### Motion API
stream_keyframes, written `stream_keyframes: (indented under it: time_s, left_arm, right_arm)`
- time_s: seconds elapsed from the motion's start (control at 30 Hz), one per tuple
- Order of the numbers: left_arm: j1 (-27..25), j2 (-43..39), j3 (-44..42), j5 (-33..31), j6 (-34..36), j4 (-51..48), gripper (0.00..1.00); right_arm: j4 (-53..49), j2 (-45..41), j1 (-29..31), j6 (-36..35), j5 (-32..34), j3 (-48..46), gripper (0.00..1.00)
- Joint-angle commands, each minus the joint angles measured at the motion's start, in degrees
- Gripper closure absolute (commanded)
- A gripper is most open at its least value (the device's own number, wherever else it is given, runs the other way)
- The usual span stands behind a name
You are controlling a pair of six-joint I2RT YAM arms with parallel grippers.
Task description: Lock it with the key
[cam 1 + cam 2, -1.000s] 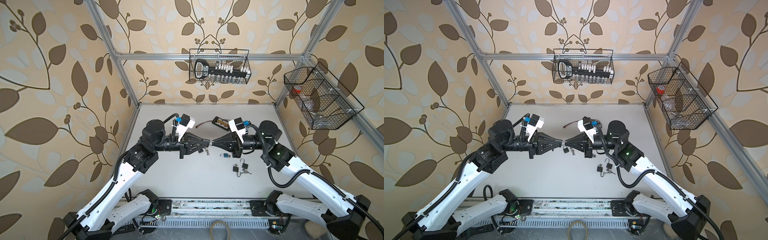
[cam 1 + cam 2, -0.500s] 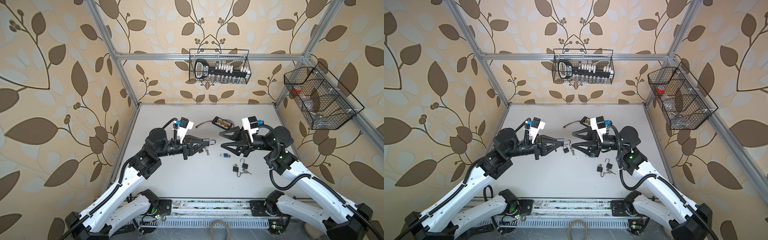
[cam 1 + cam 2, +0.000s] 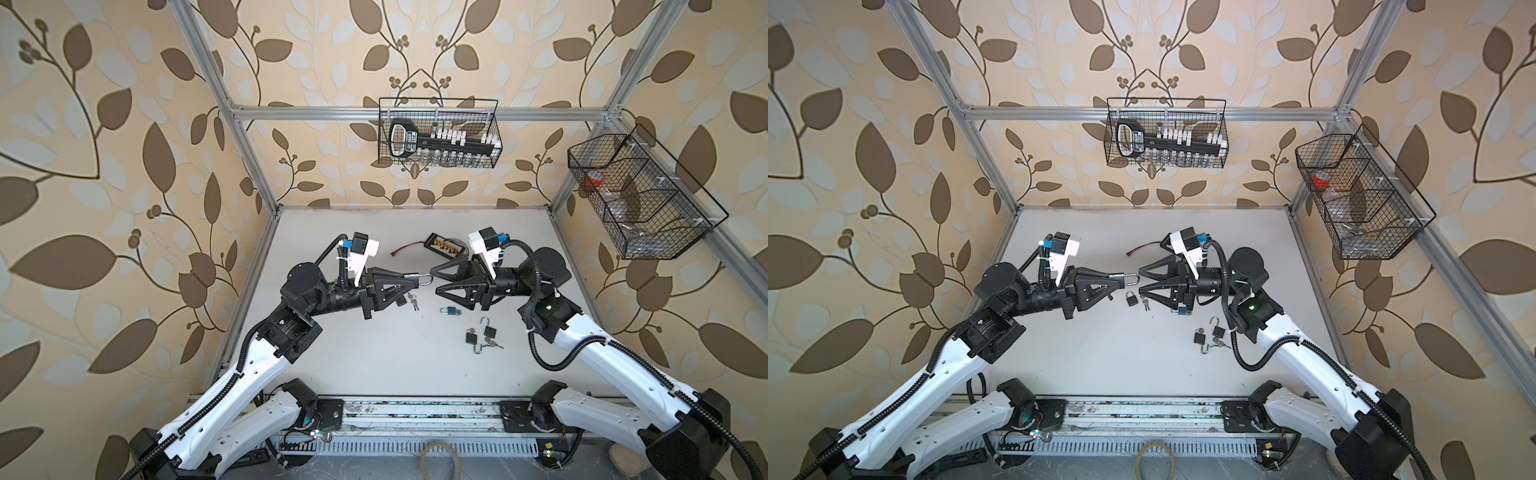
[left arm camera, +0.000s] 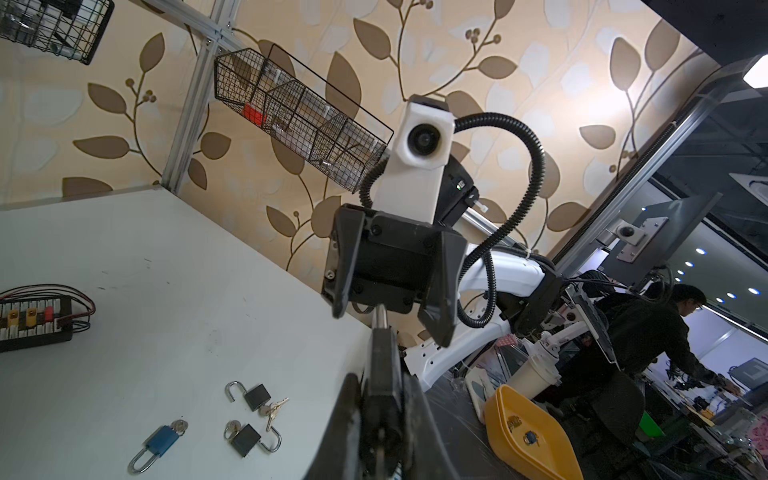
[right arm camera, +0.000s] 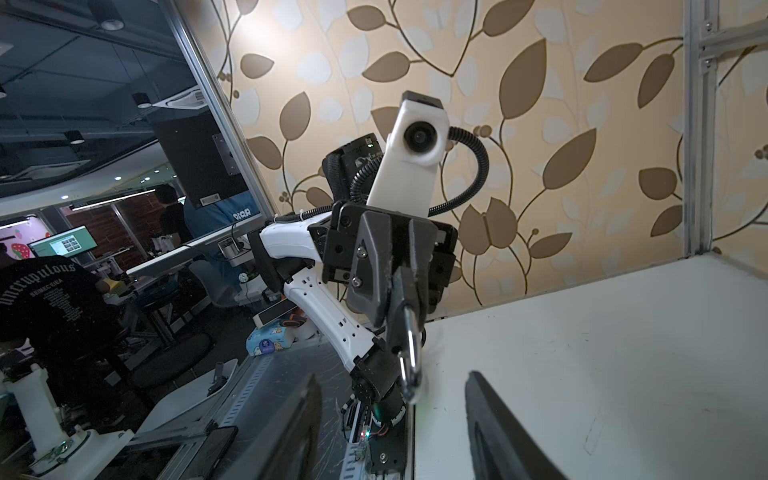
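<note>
Here the left end effector is clamped on the body of a padlock, held in the air above the counter at mid-workspace. The lock's silver shackle sticks out past the fingertips toward the other arm. The right end effector faces it with its jaws spread and nothing between them. Its tips are just beside the shackle and apart from it.

The shackle looks seated in the body, though the edge-on wrist views leave that uncertain, and whether a key sits in this lock cannot be told. So I judge the step in hand to be still the work on the shackle, with the right gripper closing in on it.

A pair of keys lies on the counter below the held lock, next to a black padlock. A blue padlock and two open black padlocks lie nearer the right arm.

The next move probably calls for the right arm to close its jaws on the shackle of the held lock. Meanwhile the left arm would hold the lock steady.
</note>
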Motion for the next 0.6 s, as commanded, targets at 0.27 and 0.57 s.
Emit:
stream_keyframes:
  time_s: [0.27, 0.57]
  left_arm:
    - [-0.24, 0.46, 0.93, 2.71, -0.65, 4.98, 1.0]
    - [-0.26, 0.63, 1.26, 2.88, -0.77, 4.89, 1.0]
  right_arm:
    - [0.76, 0.36, 0.19, 2.46, -3.17, 3.09, 0.66]
    - [-2.27, 0.71, 0.25, 0.29, -2.16, 3.12, 0.76]
